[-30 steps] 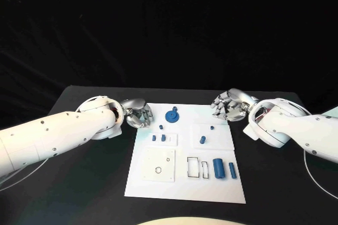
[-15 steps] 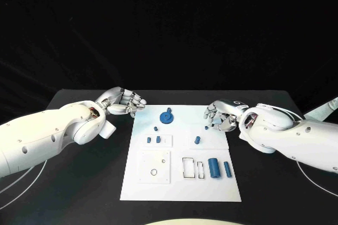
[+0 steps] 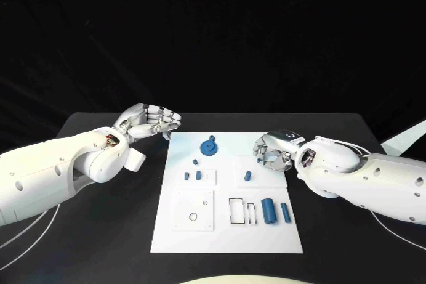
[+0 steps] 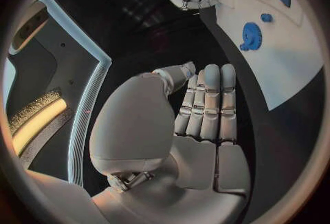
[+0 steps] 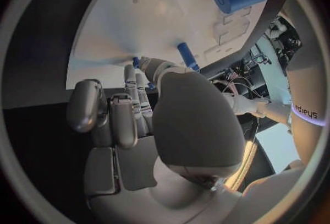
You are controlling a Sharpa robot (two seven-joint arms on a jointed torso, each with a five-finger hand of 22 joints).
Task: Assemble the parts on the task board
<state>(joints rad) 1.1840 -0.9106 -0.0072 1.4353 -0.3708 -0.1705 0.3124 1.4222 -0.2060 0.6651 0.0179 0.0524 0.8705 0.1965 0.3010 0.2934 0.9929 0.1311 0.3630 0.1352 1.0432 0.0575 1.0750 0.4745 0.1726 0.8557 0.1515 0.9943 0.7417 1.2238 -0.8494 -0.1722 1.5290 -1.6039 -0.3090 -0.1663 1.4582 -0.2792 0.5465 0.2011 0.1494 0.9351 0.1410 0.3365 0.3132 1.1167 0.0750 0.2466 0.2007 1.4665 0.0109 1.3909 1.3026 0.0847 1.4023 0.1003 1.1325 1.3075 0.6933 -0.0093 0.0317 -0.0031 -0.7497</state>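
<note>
Task board [image 3: 226,235] mid-frame on desk | parts: gear [image 3: 208,148], pegs, cylinder [image 3: 268,210] lie loose, nothing assembled I judge | my left hand [image 3: 149,122] curled empty, upper left | right hand [image 3: 271,151] curled empty at board's right edge

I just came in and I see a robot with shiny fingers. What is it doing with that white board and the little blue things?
The robot is set to put small blue parts together on the white task board, but right now it holds none of them. Its left robot hand sits off the board's far left corner, fingers curled in. Its right robot hand is at the board's right edge, also curled and empty. A blue gear, small blue pegs and a blue cylinder sit on the board.
</note>
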